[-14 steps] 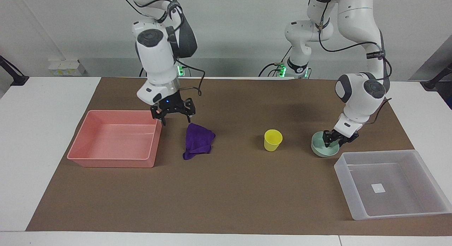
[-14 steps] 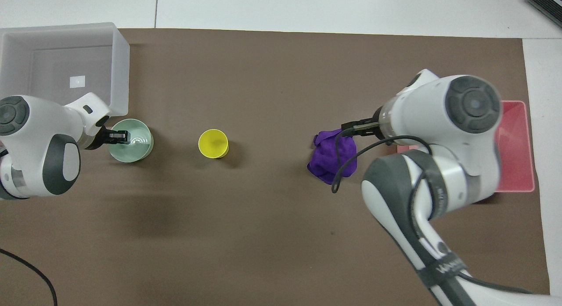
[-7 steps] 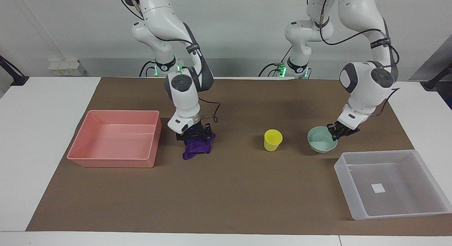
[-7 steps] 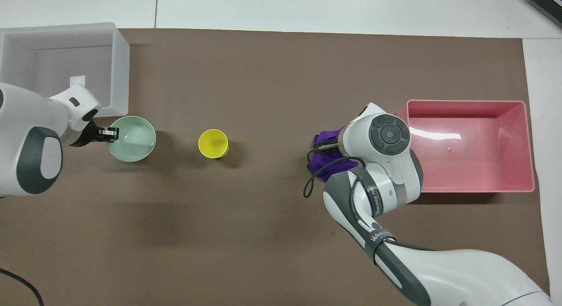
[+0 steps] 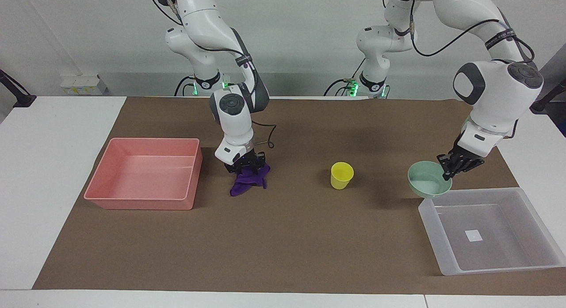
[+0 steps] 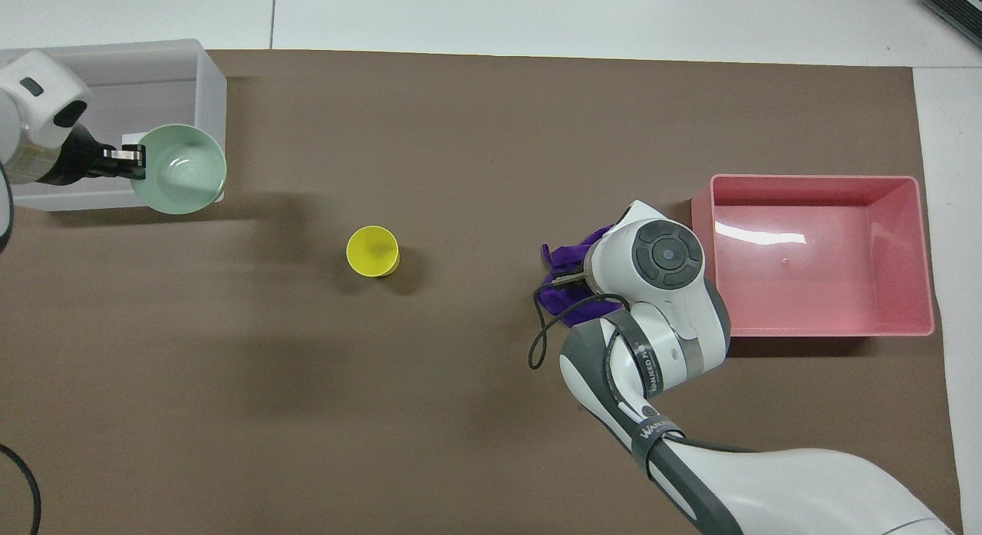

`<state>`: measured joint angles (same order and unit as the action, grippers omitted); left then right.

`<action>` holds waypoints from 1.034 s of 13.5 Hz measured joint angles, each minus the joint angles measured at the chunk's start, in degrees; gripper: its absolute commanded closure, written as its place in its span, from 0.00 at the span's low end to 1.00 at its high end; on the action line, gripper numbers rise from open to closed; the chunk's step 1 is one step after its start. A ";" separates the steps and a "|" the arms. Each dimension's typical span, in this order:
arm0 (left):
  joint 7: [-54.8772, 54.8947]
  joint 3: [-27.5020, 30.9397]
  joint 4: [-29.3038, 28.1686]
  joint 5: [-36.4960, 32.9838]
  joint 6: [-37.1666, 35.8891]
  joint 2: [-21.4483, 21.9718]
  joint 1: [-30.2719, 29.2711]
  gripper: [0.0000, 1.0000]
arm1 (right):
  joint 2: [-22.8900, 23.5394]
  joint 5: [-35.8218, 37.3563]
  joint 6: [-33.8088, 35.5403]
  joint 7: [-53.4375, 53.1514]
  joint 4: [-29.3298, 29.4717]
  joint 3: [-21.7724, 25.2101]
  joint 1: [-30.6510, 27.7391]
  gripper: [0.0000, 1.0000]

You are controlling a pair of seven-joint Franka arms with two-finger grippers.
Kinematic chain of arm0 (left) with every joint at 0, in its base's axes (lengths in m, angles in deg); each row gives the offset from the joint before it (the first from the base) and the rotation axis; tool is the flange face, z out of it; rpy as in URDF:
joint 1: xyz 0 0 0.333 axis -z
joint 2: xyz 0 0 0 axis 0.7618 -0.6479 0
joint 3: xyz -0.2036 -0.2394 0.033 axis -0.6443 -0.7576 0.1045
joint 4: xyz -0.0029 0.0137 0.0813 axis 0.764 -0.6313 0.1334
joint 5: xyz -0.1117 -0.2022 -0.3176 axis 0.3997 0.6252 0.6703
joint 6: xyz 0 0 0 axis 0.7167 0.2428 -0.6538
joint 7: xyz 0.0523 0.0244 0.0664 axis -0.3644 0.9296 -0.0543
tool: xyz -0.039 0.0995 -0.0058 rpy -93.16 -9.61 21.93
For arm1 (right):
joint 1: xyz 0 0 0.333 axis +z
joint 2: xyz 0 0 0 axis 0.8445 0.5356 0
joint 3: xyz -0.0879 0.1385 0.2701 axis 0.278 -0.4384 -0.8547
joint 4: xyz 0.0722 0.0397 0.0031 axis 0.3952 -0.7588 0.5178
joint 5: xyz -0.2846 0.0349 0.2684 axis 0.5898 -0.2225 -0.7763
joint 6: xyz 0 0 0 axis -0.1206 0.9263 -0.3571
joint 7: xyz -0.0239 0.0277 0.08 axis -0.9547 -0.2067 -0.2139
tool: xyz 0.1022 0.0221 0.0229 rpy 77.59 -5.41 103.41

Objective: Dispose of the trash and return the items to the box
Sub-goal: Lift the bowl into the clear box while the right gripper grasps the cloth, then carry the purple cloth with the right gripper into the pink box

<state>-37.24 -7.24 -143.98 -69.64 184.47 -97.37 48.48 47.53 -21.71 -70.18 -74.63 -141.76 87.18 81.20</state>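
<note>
Purple cloth (image 5: 248, 180) lies bunched on the bench (image 5: 283, 237) beside the pink tray (image 5: 143, 173), toward the right arm's end. The right gripper (image 5: 244, 165) presses down on it, fingers closing on the fabric. A yellow cup (image 5: 342, 175) stands upright mid-bench. Farther from the robots, the left gripper (image 5: 451, 166) holds the mint-green bowl (image 5: 428, 180) by its rim, fingers clamped, in the air over the edge of the clear box (image 5: 493, 230).

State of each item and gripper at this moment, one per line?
Left gripper: shut on mint-green bowl, held over the clear bin's rim.
Right gripper: closing on purple cloth.
Yellow cup: upright on the mat.
Clear bin: empty.
Pink tray: empty.
</note>
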 measured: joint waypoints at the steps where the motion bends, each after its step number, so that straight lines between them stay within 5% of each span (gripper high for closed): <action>1: 0.00 0.04 2.38 0.02 -0.45 -1.64 -1.05 1.00 | -0.13 0.00 0.03 0.00 0.00 0.03 -0.01 1.00; 9: -0.02 -0.06 27.51 0.16 -0.47 -23.78 -6.06 1.00 | -7.37 0.03 10.25 -4.36 4.82 0.35 -0.34 1.00; 14: -0.02 -0.19 30.21 1.18 3.15 -29.18 -8.34 1.00 | -14.93 2.13 21.49 -0.45 12.06 0.87 -8.14 1.00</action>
<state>-37.26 -7.43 -113.77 -68.46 187.62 -126.55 40.14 32.60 -19.58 -48.69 -75.08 -129.69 88.04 73.06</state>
